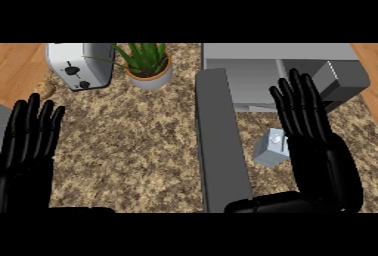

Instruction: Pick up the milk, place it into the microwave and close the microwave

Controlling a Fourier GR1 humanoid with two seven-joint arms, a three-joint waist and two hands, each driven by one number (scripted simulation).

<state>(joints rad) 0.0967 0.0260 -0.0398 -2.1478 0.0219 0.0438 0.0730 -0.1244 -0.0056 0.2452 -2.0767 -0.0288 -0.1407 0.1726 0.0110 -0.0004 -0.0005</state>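
The milk (269, 150) is a small pale blue carton standing on the speckled counter just in front of the microwave (258, 70). The grey microwave sits at the back right, and its door (220, 145) is swung wide open toward me. My right hand (317, 150) is open with straight fingers, just right of the carton and partly covering its right side. My left hand (26, 150) rests open at the left edge, fingers up, far from the milk.
A white toaster (77, 65) stands at the back left. A potted green plant (148, 65) sits beside it. A small brown item (46, 90) lies by the toaster. Wooden floor shows beyond the counter's left edge.
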